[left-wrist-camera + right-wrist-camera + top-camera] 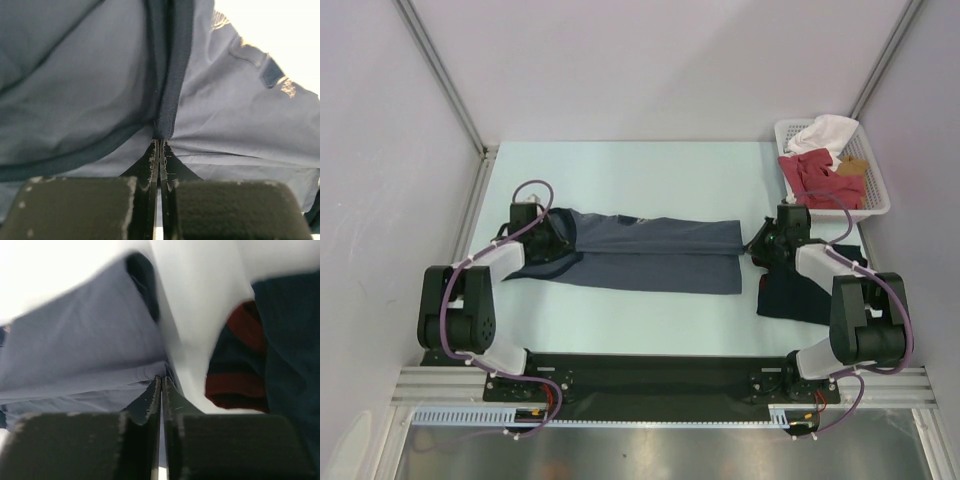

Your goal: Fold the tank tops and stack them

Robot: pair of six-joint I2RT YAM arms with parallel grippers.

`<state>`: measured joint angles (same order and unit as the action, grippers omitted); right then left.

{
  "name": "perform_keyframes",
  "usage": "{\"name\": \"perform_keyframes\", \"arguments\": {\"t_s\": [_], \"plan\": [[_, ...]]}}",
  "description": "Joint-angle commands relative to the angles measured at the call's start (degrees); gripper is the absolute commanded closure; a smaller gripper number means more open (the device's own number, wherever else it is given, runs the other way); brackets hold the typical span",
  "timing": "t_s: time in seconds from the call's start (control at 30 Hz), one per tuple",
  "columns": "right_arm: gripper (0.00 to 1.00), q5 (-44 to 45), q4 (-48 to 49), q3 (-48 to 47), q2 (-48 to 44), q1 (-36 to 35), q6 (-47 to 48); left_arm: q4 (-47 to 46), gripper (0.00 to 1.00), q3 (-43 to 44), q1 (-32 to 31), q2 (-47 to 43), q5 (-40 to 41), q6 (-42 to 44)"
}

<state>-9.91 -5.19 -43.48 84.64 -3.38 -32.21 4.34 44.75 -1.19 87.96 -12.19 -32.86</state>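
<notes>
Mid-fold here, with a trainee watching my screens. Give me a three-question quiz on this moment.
1. True or false: the left gripper and the right gripper are both shut on the slate-blue tank top.
2. Where on the table does the navy tank top lie? A) at the far left B) right of the slate-blue one, apart from it C) on top of it
3. Fill in: the red garment lies in the white ____.
Key: 1 true; 2 B; 3 basket.
</notes>
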Motion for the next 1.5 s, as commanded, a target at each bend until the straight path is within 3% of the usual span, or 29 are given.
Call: {"name": "perform_keyframes", "arguments": {"t_s": [0.0, 0.1, 0.17, 0.2, 0.27, 0.4, 0.67, 0.9, 1.1, 1.27, 1.33, 1.4, 1.43, 1.47], "plan": [[0.91, 1.4, 3.7, 2.2, -0.4, -0.1, -1.5, -4.1, 0.97, -2.1, 0.6, -1.1, 0.6, -1.7], [0.73, 1.5, 3.8, 2.5, 0.2, -0.4, -1.5, -4.2, 0.9, -3.0, 0.6, -2.0, 1.1, -1.7], [0.59, 2.9, 3.4, 2.6, -1.7, -0.8, -1.4, -3.6, 0.7, -2.4, 0.6, -3.1, 3.2, -1.3], [0.57, 3.4, 3.2, 2.8, -2.6, -0.9, -1.0, -2.7, 0.53, -2.2, 0.6, -4.7, 3.9, -1.2], [0.53, 4.9, 2.3, 2.6, -4.7, -1.1, -0.4, -1.2, 0.37, -1.3, 0.6, -6.4, 5.8, -0.6], [0.53, 6.7, 1.0, 1.4, -9.0, -1.5, 0.8, 2.3, 0.26, 0.0, 0.5, -11.1, 8.7, 0.0], [0.66, 11.8, -1.7, -3.4, -10.0, -5.5, 2.3, 6.3, 0.25, 3.5, -2.2, -14.8, 12.1, 0.4], [0.78, 4.2, 4.4, -2.8, -3.9, -7.0, -1.2, 4.0, 0.26, 6.7, -2.6, -8.0, 7.3, -0.4], [0.94, 2.1, 8.1, 0.8, 3.3, -5.1, -4.4, 5.3, 0.27, 8.4, -2.5, -4.3, 9.5, -0.1], [0.95, 4.5, 7.7, 2.3, 4.6, -3.9, -3.7, 6.5, 0.28, 5.0, -2.0, -9.7, 12.0, -0.7], [0.91, 5.1, 6.8, 1.7, 3.9, -4.0, -2.7, 7.0, 0.28, 1.4, -2.2, -13.7, 12.0, -1.6], [0.84, 6.0, 5.5, 1.3, 2.5, -4.3, -1.2, 6.2, 0.27, -2.3, -3.5, -21.7, 12.0, -2.6], [0.74, 7.9, 5.5, 1.1, 1.1, -4.4, -0.8, 6.0, 0.27, -6.0, -4.1, -24.5, 11.7, -4.0], [0.7, 8.6, 3.2, 0.7, 0.2, -4.5, -0.1, 6.6, 0.26, -7.6, -4.5, -29.9, 11.5, -4.6]]}}
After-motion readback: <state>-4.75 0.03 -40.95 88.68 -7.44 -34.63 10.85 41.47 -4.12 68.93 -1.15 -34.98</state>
